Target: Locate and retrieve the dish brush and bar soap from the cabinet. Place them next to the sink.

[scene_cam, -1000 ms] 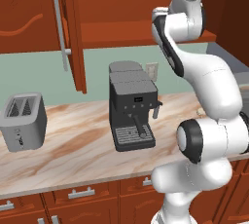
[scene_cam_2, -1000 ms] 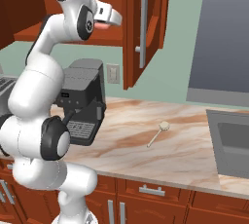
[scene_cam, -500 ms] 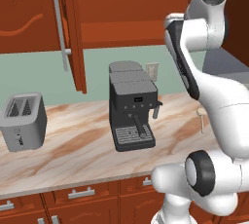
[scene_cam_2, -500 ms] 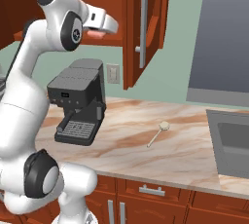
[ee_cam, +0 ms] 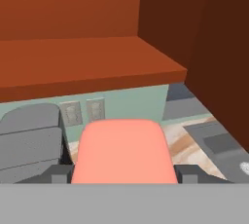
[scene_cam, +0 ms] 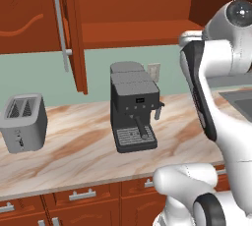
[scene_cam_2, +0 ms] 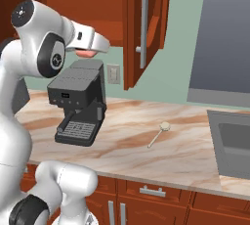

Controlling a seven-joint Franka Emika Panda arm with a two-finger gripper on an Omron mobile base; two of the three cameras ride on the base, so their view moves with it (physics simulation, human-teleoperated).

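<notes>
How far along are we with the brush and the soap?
Done: the dish brush lies on the counter, left of the sink. In hand: the gripper holds the bar soap, outside the open cabinet. Left: set the soap beside the sink.

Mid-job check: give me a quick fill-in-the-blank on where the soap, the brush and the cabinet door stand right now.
1. The gripper holds the pink ____.
2. The dish brush lies on the ____, between the coffee machine and the sink.
3. The door of the cabinet stands ____.
4. In the left base view, a grey ____ stands left of the coffee machine.

Missing words: bar soap; counter; open; toaster
</notes>
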